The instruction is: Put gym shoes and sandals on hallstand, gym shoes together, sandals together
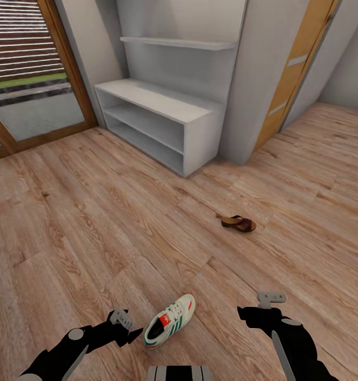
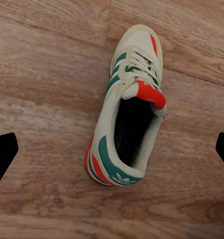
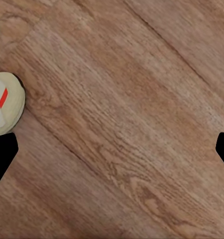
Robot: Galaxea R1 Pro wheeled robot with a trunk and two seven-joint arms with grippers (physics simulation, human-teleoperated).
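Observation:
One gym shoe, cream with green stripes and red marks, lies on the corridor floor just in front of me. My left gripper hangs right beside its heel. In the left wrist view the gym shoe lies between the wide-apart fingertips, and the left gripper is open and empty. My right gripper is open over bare planks to the shoe's right, with the shoe's toe at the edge of the right wrist view. One dark brown sandal lies farther ahead. The pale hallstand stands against the far wall with bare shelves.
A glass door with a wooden frame is at the far left beside the hallstand. A grey wall pillar and a wooden door stand right of it. The floor opens to the right past the pillar.

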